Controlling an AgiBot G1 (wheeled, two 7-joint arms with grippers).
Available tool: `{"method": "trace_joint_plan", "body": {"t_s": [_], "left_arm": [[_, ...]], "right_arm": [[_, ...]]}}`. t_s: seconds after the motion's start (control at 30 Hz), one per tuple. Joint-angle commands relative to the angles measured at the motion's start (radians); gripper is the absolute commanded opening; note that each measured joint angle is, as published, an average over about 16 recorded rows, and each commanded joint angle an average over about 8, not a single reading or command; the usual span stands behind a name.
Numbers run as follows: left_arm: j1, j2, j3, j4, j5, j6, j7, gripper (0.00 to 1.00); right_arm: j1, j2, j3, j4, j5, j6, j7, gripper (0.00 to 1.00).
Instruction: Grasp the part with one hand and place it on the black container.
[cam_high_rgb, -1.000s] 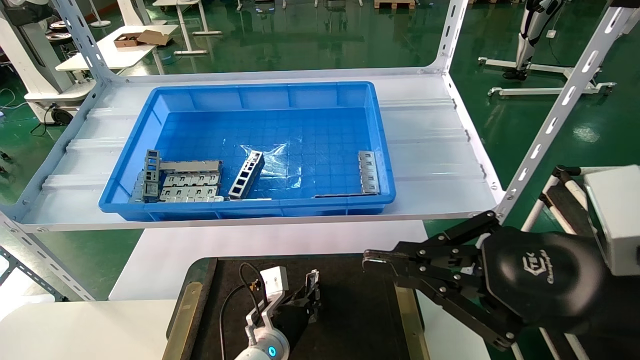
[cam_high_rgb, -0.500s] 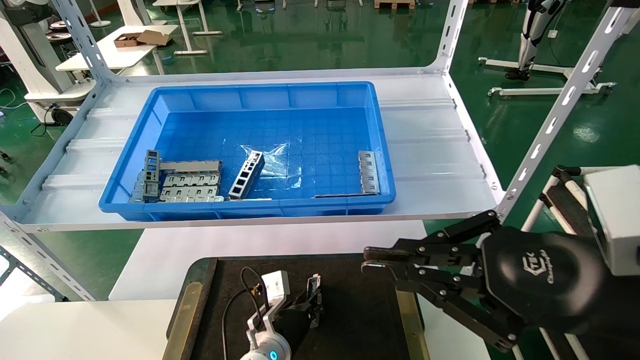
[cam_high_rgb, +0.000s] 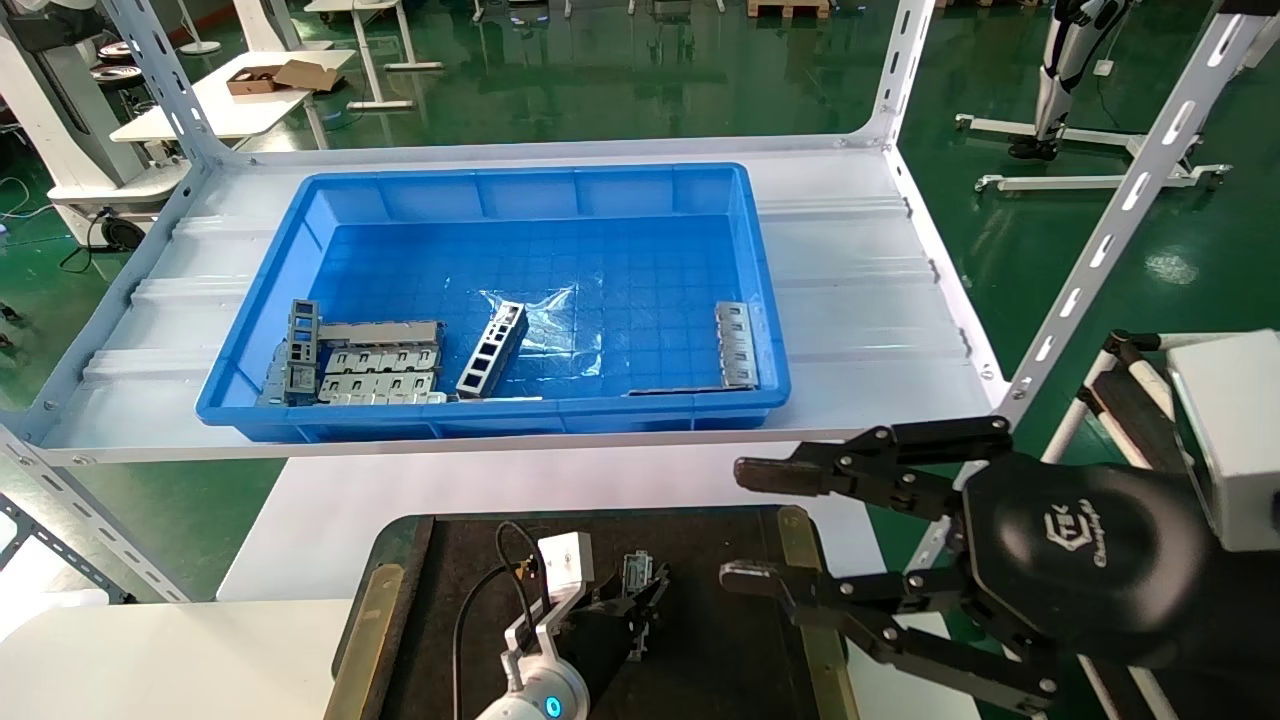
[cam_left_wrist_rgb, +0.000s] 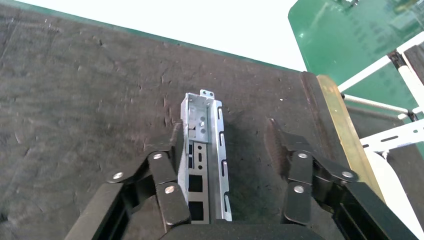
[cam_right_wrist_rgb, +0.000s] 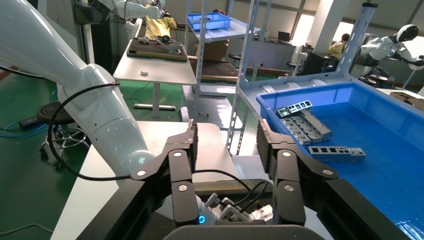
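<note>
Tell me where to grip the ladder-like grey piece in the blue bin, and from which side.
Grip the ladder-like piece mid-length across its two long rails, coming straight down from above. It lies diagonally, apart from the other parts, so turn the gripper square to its long axis.

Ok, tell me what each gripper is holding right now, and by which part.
Nothing is held. The left gripper is open around the part, which lies on the black container. The right gripper is open and empty.

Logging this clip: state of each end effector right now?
Left end effector: open, the part between its fingers on the black container.
Right end effector: open, empty.
</note>
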Motion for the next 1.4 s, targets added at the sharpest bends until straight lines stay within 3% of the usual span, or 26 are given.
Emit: {"method": "trace_joint_plan", "body": {"t_s": [0.03, 0.43, 0.8, 1.17, 1.4], "left_arm": [[-0.004, -0.006, 0.004, -0.001, 0.013, 0.011, 0.001, 1.00], [-0.046, -0.281, -0.036, -0.259, 0.129, 0.259, 0.012, 1.00], [-0.039, -0.509, -0.151, -0.412, 0.224, 0.561, 0.127, 1.00], [0.013, -0.654, -0.344, -0.412, 0.138, 0.903, 0.368, 1.00], [0.052, -0.728, -0.421, -0.406, 0.062, 1.049, 0.491, 1.00]], "right_arm": [[0.000, 0.000, 0.000, 0.000, 0.000, 0.000, 0.000, 1.00], [0.000, 0.000, 0.000, 0.000, 0.000, 0.000, 0.000, 1.00], [0.000, 0.000, 0.000, 0.000, 0.000, 0.000, 0.000, 1.00], [0.000, 0.000, 0.000, 0.000, 0.000, 0.000, 0.000, 1.00], [0.000, 0.000, 0.000, 0.000, 0.000, 0.000, 0.000, 1.00]]}}
